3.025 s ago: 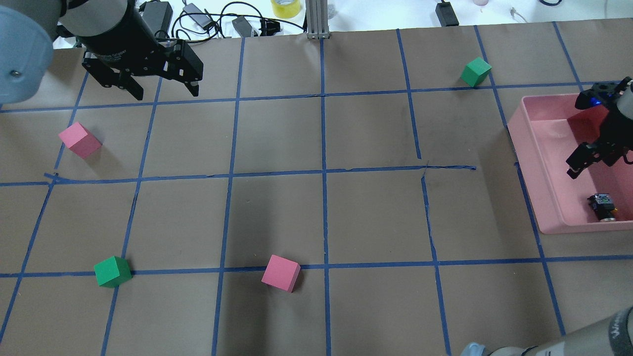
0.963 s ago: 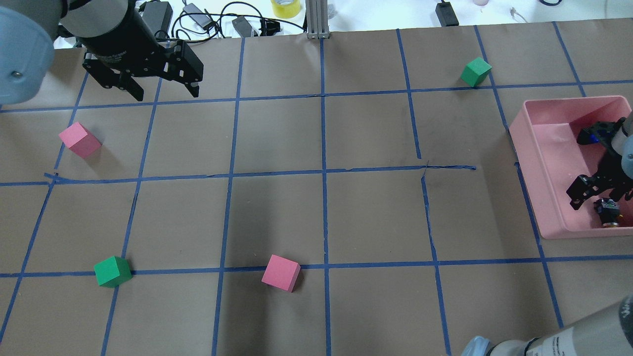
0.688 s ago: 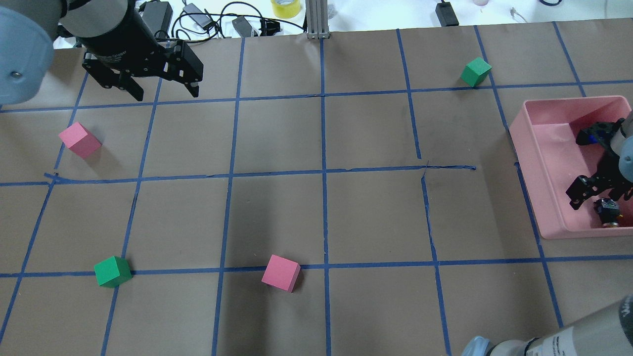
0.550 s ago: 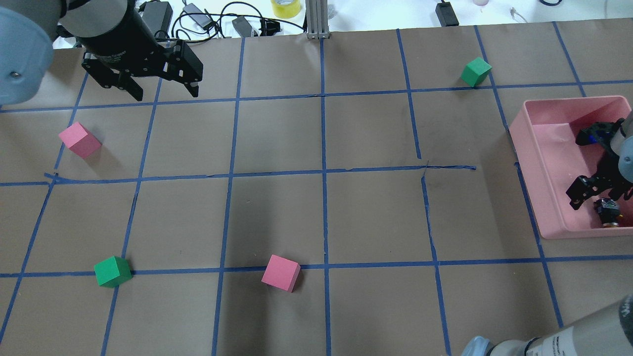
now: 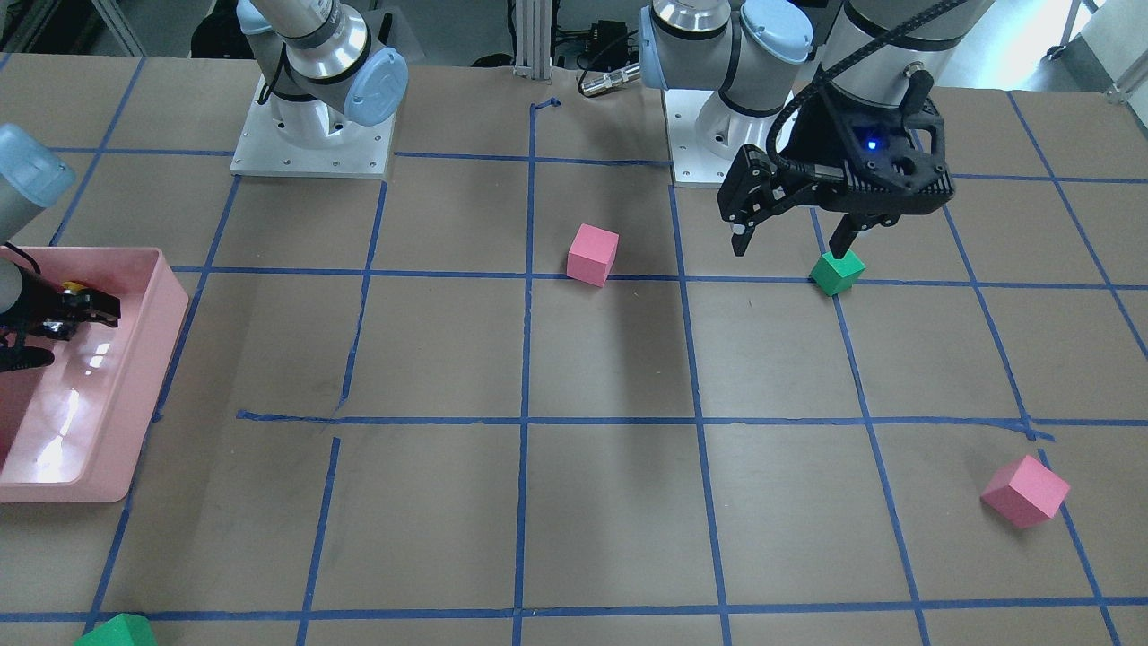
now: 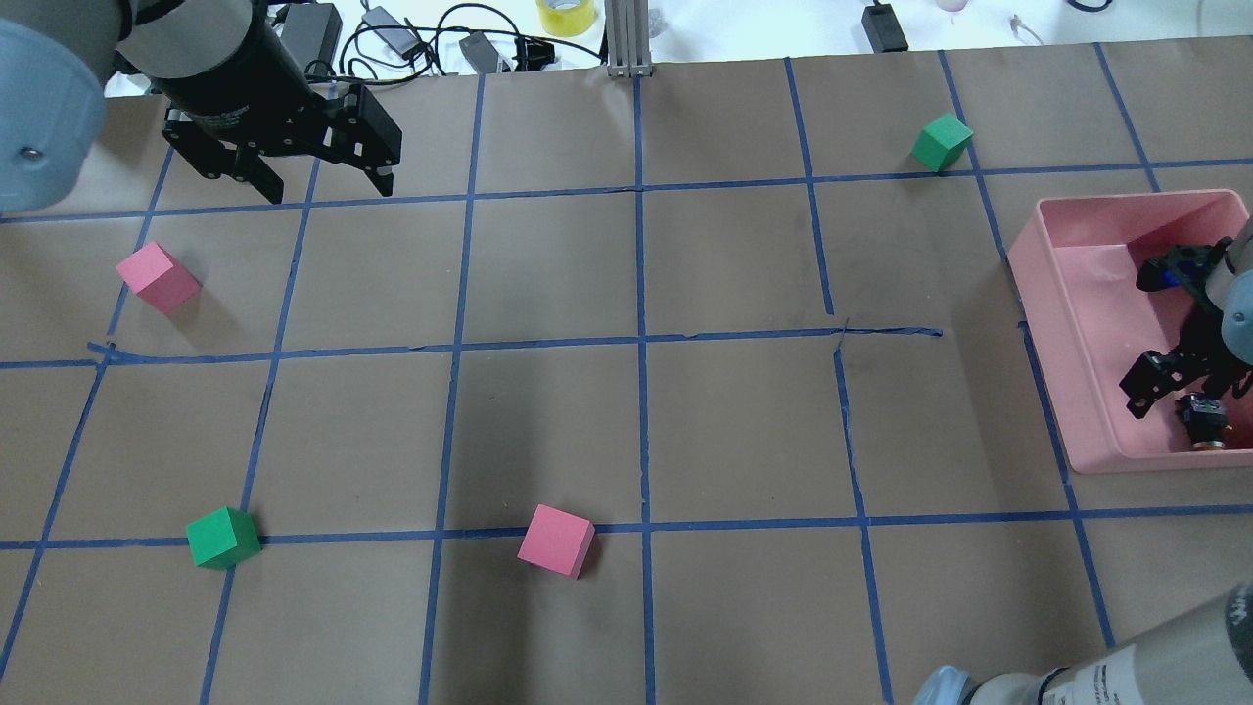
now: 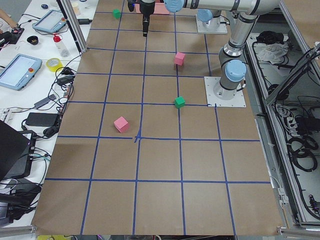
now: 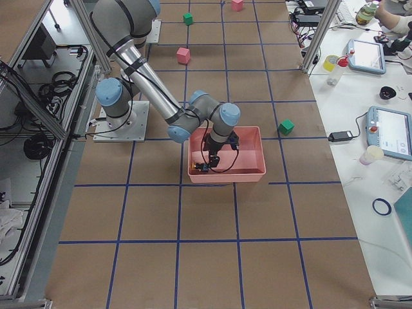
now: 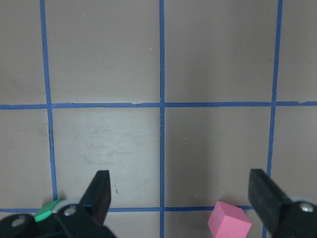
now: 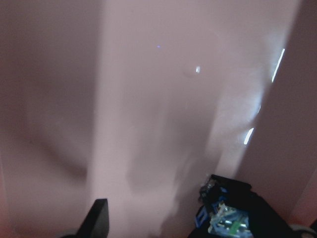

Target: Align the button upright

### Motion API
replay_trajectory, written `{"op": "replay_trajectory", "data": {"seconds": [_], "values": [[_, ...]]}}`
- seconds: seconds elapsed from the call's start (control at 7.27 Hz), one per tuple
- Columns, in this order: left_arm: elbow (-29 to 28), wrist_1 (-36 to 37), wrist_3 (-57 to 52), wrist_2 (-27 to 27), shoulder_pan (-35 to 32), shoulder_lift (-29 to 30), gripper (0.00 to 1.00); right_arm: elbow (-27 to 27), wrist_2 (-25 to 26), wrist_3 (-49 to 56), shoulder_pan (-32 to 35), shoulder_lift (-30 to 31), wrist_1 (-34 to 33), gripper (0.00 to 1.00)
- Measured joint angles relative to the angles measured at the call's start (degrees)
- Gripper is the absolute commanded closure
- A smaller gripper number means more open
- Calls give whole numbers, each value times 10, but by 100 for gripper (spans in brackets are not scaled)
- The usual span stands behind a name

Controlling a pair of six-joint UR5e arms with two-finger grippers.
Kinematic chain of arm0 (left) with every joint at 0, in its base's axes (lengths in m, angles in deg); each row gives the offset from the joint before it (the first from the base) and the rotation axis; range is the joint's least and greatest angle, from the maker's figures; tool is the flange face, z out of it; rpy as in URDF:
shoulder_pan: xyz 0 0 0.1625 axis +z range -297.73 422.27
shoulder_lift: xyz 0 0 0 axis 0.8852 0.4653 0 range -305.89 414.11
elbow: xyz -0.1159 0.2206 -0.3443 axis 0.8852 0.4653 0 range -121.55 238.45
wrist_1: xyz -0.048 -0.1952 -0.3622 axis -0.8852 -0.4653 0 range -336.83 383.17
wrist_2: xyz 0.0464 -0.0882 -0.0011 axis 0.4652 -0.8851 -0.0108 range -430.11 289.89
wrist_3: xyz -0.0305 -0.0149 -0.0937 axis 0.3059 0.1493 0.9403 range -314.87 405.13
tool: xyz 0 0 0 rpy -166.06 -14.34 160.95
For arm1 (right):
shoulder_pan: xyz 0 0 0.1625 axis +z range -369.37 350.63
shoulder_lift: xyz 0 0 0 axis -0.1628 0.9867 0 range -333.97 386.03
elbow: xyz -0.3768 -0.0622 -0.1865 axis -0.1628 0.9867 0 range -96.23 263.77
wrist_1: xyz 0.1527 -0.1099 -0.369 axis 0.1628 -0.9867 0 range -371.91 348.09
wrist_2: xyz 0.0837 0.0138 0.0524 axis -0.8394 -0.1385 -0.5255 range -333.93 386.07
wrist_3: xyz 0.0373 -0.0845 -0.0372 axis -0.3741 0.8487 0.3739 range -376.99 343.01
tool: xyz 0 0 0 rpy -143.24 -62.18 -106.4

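The button (image 6: 1203,423) lies in the pink bin (image 6: 1067,392), apparently on its side, at the bin's near end. Its yellow cap (image 5: 73,289) shows in the front view. My right gripper (image 6: 1189,394) is open and low in the bin, with the button between its fingers. In the right wrist view the button (image 10: 225,210) sits close to the right finger, far from the left finger (image 10: 97,218). My left gripper (image 6: 326,184) is open and empty, high over the far left of the table.
Loose cubes lie on the table: pink (image 6: 157,277), green (image 6: 223,537), pink (image 6: 556,540) and green (image 6: 942,142). The bin's walls (image 5: 134,395) close in around my right gripper (image 5: 67,332). Cables and a tape roll lie past the far edge.
Over three seconds my right gripper has moved down the bin towards its near end and come around the button. In the last second it barely moved. The left arm stayed still.
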Motion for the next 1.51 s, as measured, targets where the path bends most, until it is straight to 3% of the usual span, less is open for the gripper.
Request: {"op": "replay_trajectory", "data": {"seconds": [0.69, 1.51], "values": [[0, 0, 0, -1, -1, 0, 0, 0, -44, 119, 0, -9, -25, 0], [1, 0, 0, 0, 0, 0, 0, 5, -46, 134, 0, -9, -30, 0]]}}
